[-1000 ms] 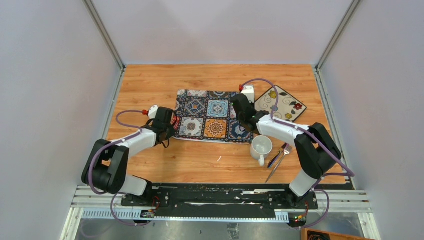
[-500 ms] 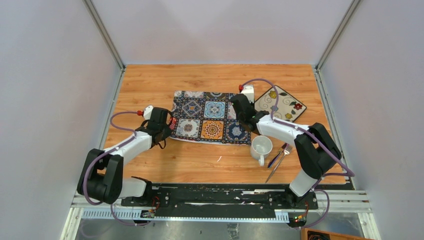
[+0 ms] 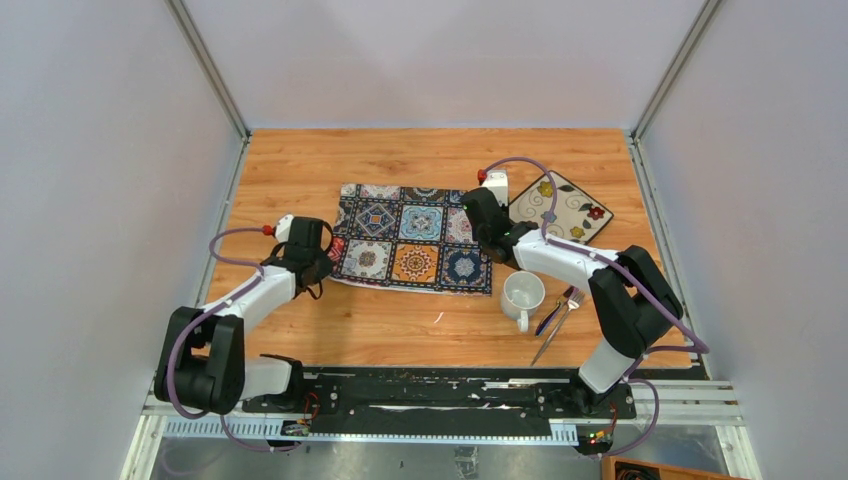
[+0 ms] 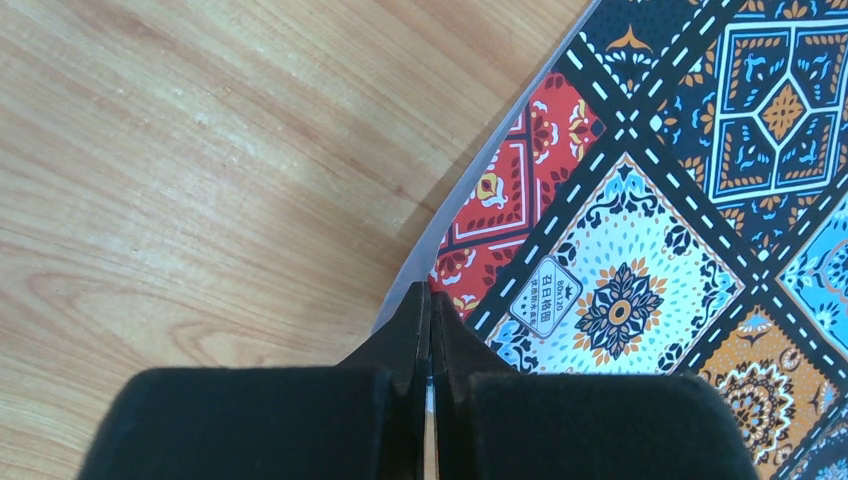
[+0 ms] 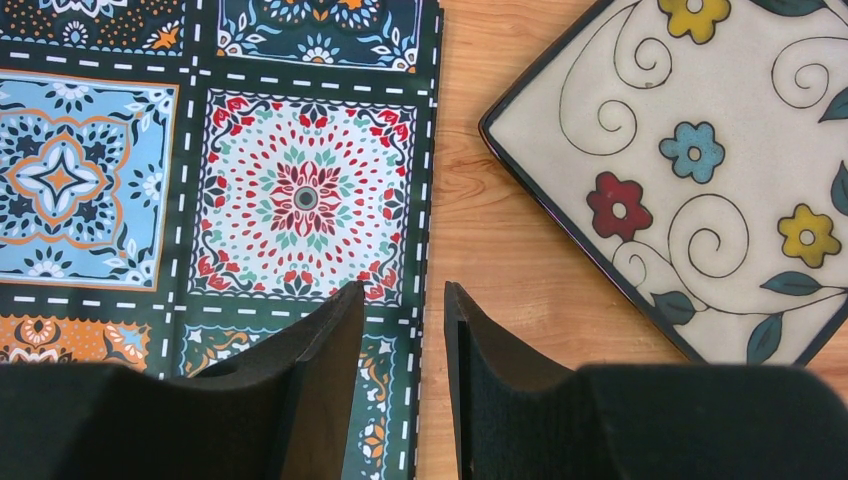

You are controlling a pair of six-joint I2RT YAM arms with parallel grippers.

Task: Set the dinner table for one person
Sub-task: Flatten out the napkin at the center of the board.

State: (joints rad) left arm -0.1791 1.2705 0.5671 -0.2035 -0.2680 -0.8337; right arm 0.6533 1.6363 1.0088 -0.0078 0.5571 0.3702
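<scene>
Bright, even light fills every view; shadows on the dinner table point(image 3: 380, 322) are faint and soft. Wrist views render the placemat point(image 4: 620, 300) print sharply.

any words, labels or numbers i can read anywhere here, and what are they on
placemat: one small white printed label near the gripped corner, small characters above larger ones, too small and blurred to read.
floral plate, white mug, cutlery, dinner table: no text visible.
</scene>
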